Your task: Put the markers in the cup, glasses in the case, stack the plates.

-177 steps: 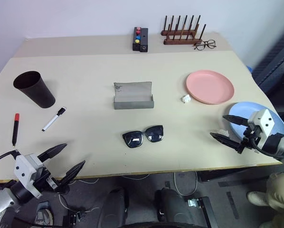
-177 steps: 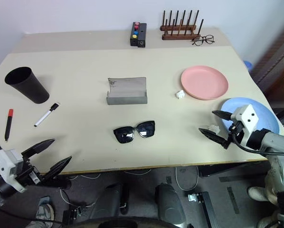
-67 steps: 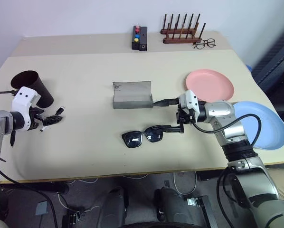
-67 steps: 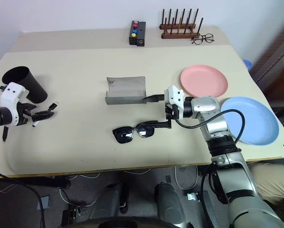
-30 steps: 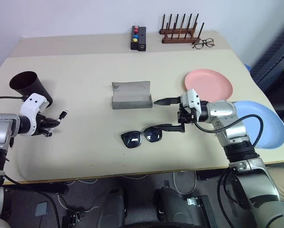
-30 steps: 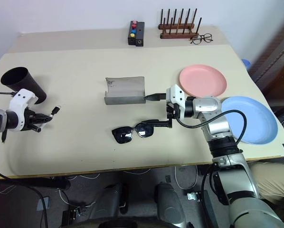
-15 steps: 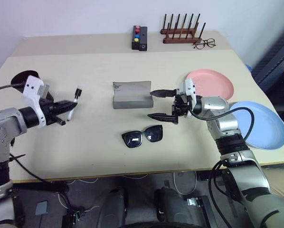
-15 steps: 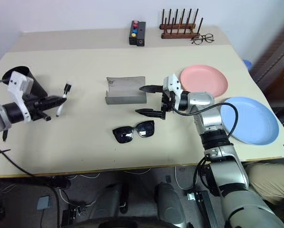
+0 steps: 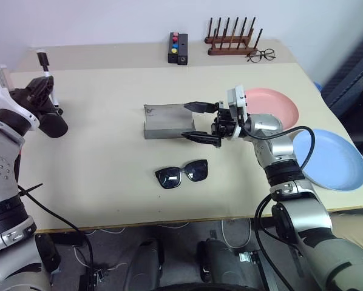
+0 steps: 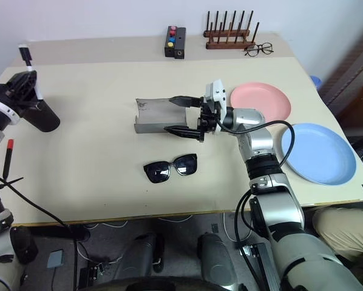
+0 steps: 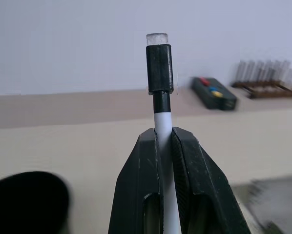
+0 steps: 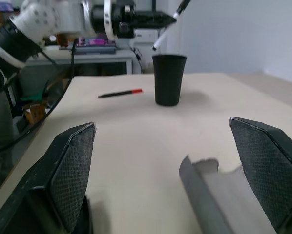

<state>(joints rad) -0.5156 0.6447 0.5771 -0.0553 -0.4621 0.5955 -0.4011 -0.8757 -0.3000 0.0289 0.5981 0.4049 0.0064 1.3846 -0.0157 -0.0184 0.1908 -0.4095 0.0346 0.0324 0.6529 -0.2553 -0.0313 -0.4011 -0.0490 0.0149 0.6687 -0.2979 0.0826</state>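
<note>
while the left gripper (image 9: 40,91) is clenched on the white marker (image 11: 160,105), holding it upright with its black cap on top just above the dark cup (image 10: 39,116), the right gripper (image 10: 180,114) hangs over the table (image 9: 108,182) with its two fingers spread wide and nothing between them. that open gripper is held well higher than the grey glasses case (image 9: 168,121), which stands open near the middle of the table; neither finger touches the case. the black sunglasses (image 9: 182,174) lie flat on the table in front of the case, apart from it. the red-capped marker (image 10: 8,157) lies on the table in front of the cup, near the left edge. the pink plate (image 9: 272,108) rests to the right of the case behind the right arm, and the light blue plate (image 9: 333,159) lies beside it near the table's right edge, the two side by side.
</note>
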